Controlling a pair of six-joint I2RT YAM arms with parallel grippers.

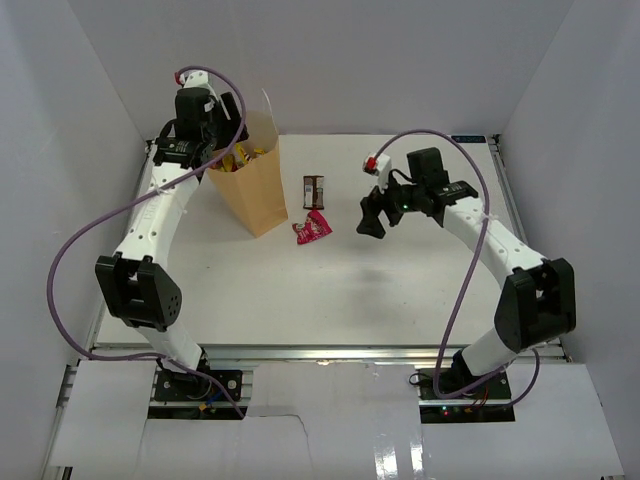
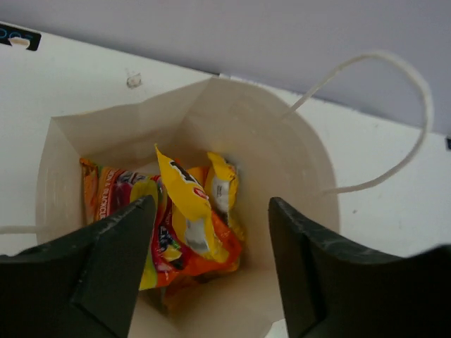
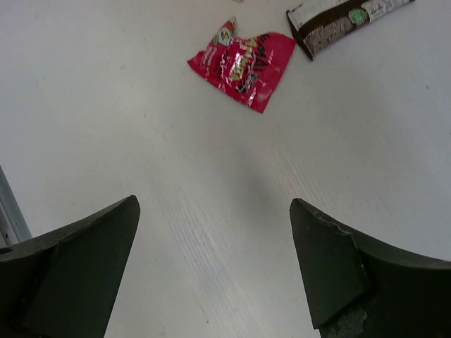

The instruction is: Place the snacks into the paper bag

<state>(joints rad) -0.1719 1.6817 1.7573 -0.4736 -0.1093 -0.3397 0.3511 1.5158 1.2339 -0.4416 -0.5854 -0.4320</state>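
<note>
Spread wide and holding nothing, the left jaws hang over the mouth of the tall tan paper bag [image 1: 252,195], which stands upright toward the far left of the white tabletop [image 1: 350,290] in the overhead view. The right jaws, likewise parted and empty, hover just to the right of a crinkled red foil packet [image 1: 311,229] and a dark brown wrapped bar [image 1: 315,189], both lying flat near the bag and not yet in it. Looking down from the left wrist, black fingers [image 2: 106,260] frame the bag's open top; inside sit a yellow packet [image 2: 184,201], an orange-printed packet [image 2: 106,193] and more beneath them, with a thin white handle [image 2: 416,105] looping off to one side. From the right wrist, the red packet [image 3: 243,62] lies ahead of the open jaws, and the brown bar [image 3: 338,21] lies beyond it at the frame's edge. That red packet looks feather-light, limp and slippery, so I'd judge a pinch across its middle or on a crimped end safest. The bar looks stiffer and should take a grip across its narrow width.
</note>
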